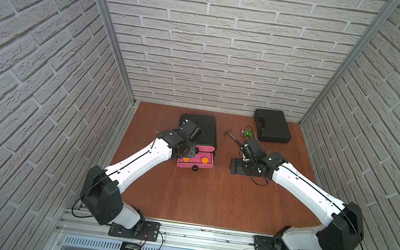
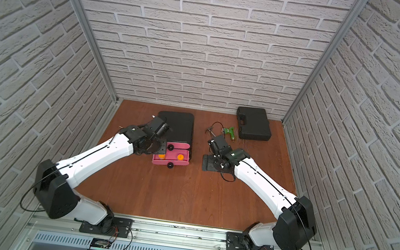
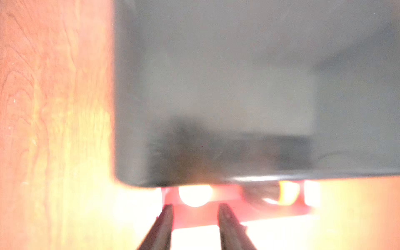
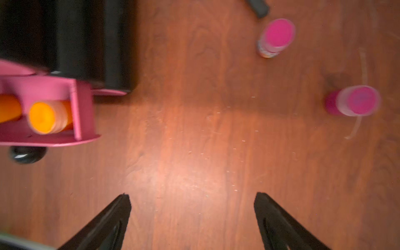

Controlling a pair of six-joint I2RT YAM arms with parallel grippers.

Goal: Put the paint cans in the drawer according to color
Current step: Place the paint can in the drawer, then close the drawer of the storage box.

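The black drawer chest (image 1: 201, 128) stands left of centre, and its lowest pink drawer (image 1: 197, 166) is pulled out. Two orange paint cans (image 1: 205, 160) (image 1: 186, 159) lie in it, also seen in the right wrist view (image 4: 43, 116). My left gripper (image 3: 195, 206) hovers over the drawer's left end. Its fingers (image 3: 166, 218) are slightly apart and hold nothing, with a glaring round can (image 3: 194, 194) just beyond the tips. Two magenta-pink paint cans (image 4: 278, 34) (image 4: 357, 100) stand on the floor ahead of my right gripper (image 4: 192, 195). That gripper is wide open and empty, right of the drawer.
A black tool case (image 1: 272, 125) lies at the back right. A green toy drill (image 1: 247, 134) and a small hammer (image 1: 230, 132) lie to the left of it. The drawer's black knob (image 1: 195, 168) sticks out toward me. Brick walls close in three sides.
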